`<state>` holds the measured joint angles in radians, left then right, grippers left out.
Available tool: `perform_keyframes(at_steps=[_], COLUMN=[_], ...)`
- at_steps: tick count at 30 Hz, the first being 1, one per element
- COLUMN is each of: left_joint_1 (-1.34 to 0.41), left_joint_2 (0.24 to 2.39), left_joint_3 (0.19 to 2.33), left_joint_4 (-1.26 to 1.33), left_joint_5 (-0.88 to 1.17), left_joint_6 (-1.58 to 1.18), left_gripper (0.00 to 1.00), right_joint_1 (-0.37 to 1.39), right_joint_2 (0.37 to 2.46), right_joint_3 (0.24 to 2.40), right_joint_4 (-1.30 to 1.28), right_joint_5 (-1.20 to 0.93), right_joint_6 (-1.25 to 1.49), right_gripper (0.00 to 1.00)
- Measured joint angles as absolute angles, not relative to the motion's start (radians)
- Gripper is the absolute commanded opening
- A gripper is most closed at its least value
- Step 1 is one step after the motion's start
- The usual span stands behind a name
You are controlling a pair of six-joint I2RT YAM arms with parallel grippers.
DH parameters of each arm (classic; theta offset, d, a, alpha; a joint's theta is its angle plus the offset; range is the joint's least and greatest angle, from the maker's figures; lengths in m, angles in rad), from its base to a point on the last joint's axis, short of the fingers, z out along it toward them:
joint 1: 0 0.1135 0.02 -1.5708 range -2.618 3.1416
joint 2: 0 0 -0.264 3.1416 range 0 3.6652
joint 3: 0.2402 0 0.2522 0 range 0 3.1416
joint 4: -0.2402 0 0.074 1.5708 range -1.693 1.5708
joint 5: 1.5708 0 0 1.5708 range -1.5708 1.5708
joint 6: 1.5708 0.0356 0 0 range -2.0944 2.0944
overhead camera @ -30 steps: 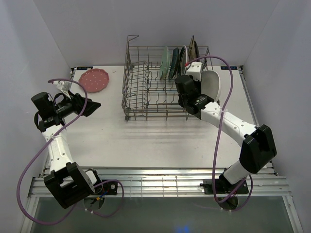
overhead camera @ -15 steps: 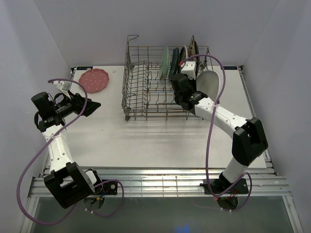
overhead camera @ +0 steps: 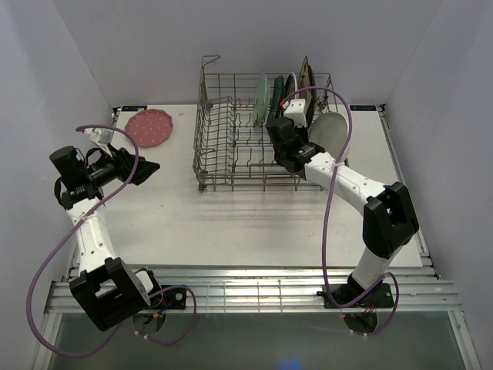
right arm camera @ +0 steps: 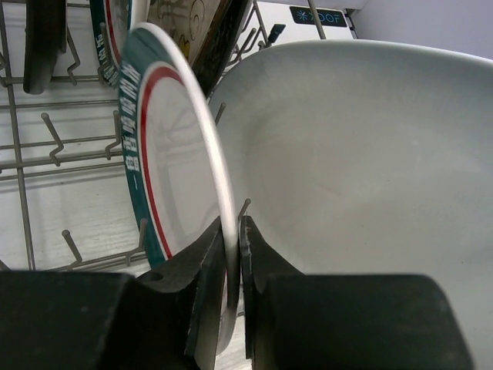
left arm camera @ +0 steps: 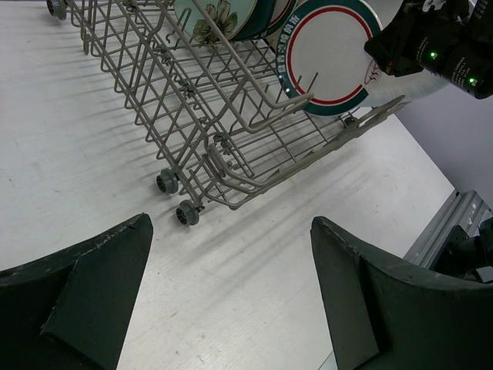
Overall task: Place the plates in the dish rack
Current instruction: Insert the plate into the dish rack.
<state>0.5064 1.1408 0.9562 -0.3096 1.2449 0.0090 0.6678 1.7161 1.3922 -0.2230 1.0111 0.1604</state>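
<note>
Two arms, one rack, and at least seven plates can be counted.

Farthest left, the left claw (left arm camera: pixel 231 223) hangs released over the bench (overhead camera: pixel 231 223), spread wide with nothing in it. One pink dotted plate (overhead camera: pixel 150 127) lies flat at the bench's far left corner, well apart from the dish rack (overhead camera: pixel 223 146).

The rack stands at the far middle of the bench. Its plates all stand on edge in its right half. From the left they are one mint green plate (overhead camera: pixel 262 100), one teal plate (overhead camera: pixel 276 102) just beside it, then one second rimmed plate (right arm camera: pixel 114 35). Next comes one tall floral square (overhead camera: pixel 306 77). They are packed too tightly to tell whether another floral one hides there.

Next in the row is the rimmed plate (right arm camera: pixel 166 154), white with a teal and red border and upright among the tines. The right claw (right arm camera: pixel 231 223) is clenched on its lower rim, one finger on each face. Last, one white oval plate (overhead camera: pixel 333 129) stands on edge at the rack's right end. I cannot tell whether it is inside or outside the wire wall.

Compared with a second ago, the right wrist has moved left, carrying the rimmed plate closer to the standing row. Its elbow has drawn in toward the rack. The left arm and the pink dotted plate are where they were.
</note>
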Motion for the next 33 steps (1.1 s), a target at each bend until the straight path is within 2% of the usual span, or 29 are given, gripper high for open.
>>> perform_keyframes(at_steps=[12,15,20,23,24,25,27,29,33], left_joint_1=[0.506,0.506,0.506,0.506,0.506,0.506,0.506,0.506,0.506], left_joint_2=[1.141,1.141,1.141,1.141,1.141,1.141,1.141,1.141,1.142], left_joint_3=[0.956,0.956,0.956,0.956,0.956,0.956,0.956,0.955,0.955], left_joint_4=[-0.31,-0.31,-0.31,-0.31,-0.31,-0.31,-0.31,-0.31,-0.31], left_joint_5=[1.245,1.245,1.246,1.245,1.245,1.246,1.245,1.244,1.24], left_joint_6=[0.009,0.009,0.011,0.012,0.012,0.013,0.018,0.022,0.027], left_gripper=[0.94,0.94,0.94,0.94,0.94,0.94,0.94,0.94,0.94], right_joint_1=[0.667,0.667,0.668,0.668,0.669,0.67,0.675,0.68,0.685], right_joint_2=[1.716,1.713,1.678,1.626,1.606,1.584,1.534,1.48,1.381], right_joint_3=[1.401,1.401,1.398,1.39,1.385,1.376,1.348,1.307,1.226], right_joint_4=[-0.238,-0.239,-0.244,-0.246,-0.244,-0.243,-0.234,-0.229,-0.201], right_joint_5=[1.014,1.013,1.009,1.0,0.995,0.992,0.985,0.97,0.923], right_joint_6=[0.19,0.198,0.2,0.202,0.204,0.208,0.204,0.197,0.197], right_gripper=[0.28,0.4,0.43,0.58,0.72,0.82,0.96,0.9,0.9])
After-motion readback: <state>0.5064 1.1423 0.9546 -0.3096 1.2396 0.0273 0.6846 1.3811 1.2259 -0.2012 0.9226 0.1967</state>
